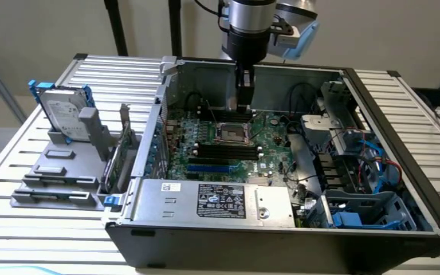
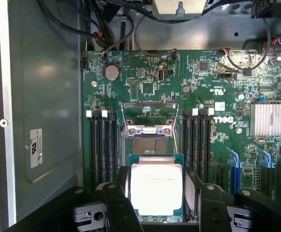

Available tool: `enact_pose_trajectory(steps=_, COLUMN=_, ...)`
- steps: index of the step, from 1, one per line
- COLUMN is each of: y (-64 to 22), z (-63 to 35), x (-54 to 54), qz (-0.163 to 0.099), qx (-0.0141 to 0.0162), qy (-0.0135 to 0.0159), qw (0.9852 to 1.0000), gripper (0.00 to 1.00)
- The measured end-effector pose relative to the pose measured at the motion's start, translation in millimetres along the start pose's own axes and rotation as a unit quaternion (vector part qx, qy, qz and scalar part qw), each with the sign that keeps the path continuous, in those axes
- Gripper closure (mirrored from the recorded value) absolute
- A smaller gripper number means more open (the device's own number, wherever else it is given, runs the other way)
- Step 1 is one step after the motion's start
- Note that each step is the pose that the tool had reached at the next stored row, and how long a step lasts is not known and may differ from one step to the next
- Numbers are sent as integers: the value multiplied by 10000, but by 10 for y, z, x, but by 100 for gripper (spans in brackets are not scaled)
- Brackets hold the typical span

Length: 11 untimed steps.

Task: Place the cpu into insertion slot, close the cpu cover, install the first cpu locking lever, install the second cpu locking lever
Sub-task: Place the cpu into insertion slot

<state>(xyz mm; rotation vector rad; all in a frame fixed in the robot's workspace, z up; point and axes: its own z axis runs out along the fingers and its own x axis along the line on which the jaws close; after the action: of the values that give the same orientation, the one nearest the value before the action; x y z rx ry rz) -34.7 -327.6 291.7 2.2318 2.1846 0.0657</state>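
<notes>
1. Silvery cpu (image 2: 156,187): flat square chip, pinched at two opposite edges by the jaws of the gripper (image 2: 156,195). It is judged to be carried clear of the board, not yet seated.
2. Insertion slot (image 2: 149,145): dark, silver-rimmed, nothing in it. The cpu sits just short of it, edges parallel to its rim. Being square, it has no long axis to align.
3. Cpu cover (image 2: 149,105): metal frame standing open on the slot's side away from the cpu.
4. Memory slots (image 2: 102,145): black rows flanking the insertion slot on two sides.
5. Computer case (image 1: 403,132): open on the slatted table (image 1: 21,172), holding the green motherboard (image 2: 145,87). The gripper (image 1: 243,103) hangs just above the insertion slot (image 1: 234,133).
</notes>
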Motion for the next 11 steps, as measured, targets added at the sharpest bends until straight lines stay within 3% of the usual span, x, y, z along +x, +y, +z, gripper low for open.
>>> enact_pose_trajectory(steps=11, y=-8, z=192, x=-3, qz=-132, qx=6, qy=5, qw=9999, gripper=46)
